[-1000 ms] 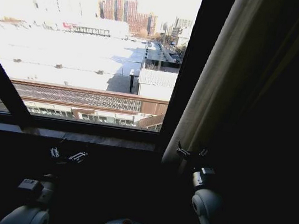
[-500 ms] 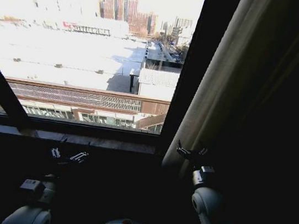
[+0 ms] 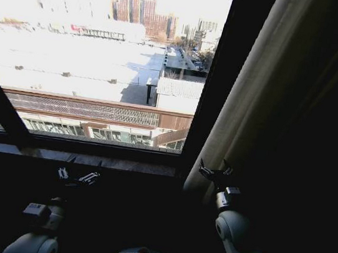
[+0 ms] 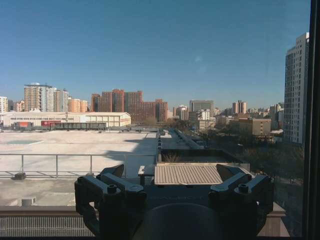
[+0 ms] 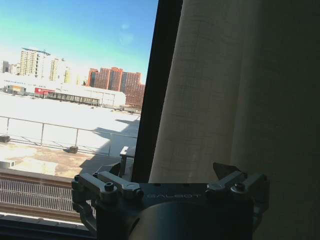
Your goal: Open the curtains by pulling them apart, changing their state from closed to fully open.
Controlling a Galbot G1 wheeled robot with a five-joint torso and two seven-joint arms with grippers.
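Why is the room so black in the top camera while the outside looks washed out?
Head view: bright daylight blows out the sky and rooftops, so the left pincer, right pincer and the sill sink into shadow. Right wrist view: the sunlit curtain shows its weave clearly. Left wrist view: the sky is evenly blue, without glare.

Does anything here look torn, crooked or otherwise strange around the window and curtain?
Nothing stands out. The cream-beige pleated fabric curtain hangs bunched beside the dark window frame bar, untorn. The right gripper sits open at its edge; the left gripper is open below the sill.

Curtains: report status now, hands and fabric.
Right hand open, at the curtain edge, nothing gripped. Left hand open, low before the window. Glass uncovered ahead; nothing in the way.
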